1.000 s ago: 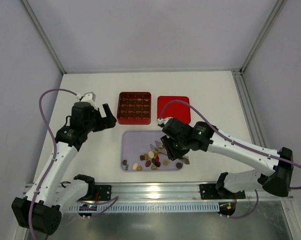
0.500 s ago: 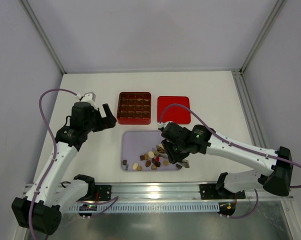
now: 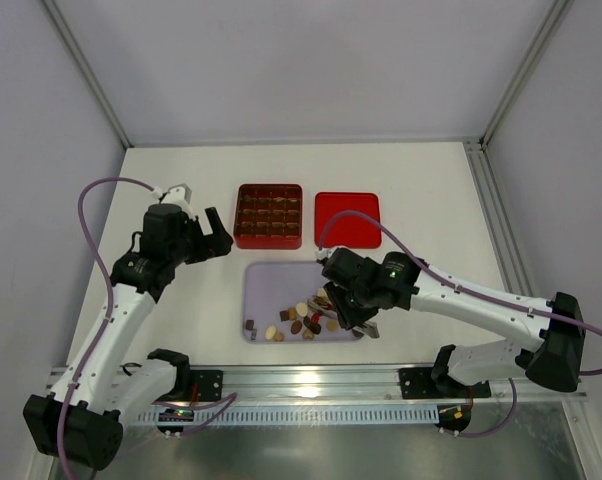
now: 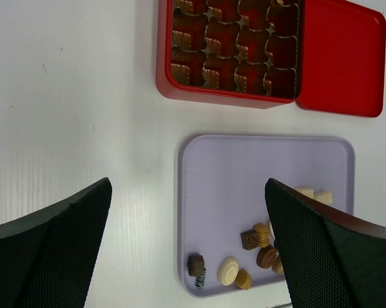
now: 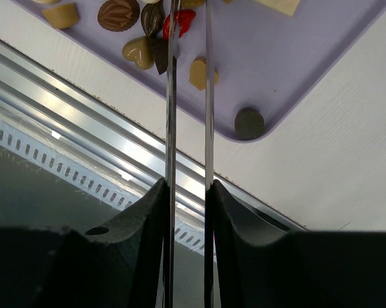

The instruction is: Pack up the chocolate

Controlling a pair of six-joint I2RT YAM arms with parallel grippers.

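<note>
On the white table (image 3: 181,180) lie one lilac tray (image 3: 271,285), one red box (image 3: 268,242) just beyond the tray's far edge, and one red lid (image 3: 347,218) at the box's right side. The box is a four-by-four grid, sixteen cups, and I see no sweet in any of the cups that show. Two arms are in view. The left gripper (image 3: 219,235) hangs just left of the box with its fingers spread wide and nothing between them. The right gripper (image 3: 323,312) is low over the near right part of the tray. Its thin blades run parallel with only a slit between them, and their tips are cut off in the wrist view, so I cannot tell whether they pinch a sweet. The chocolates (image 3: 299,322) are all on the tray, strung in a loose band along its near edge. There are roughly sixteen (some sit under the gripper, so the count is not firm), with a single red one (image 5: 182,22) right beside the blades. The right arm is plainly the nearer to them. From there the box lies away from the bases and a little to the left, so any carry goes across the tray's bare far half.
</note>
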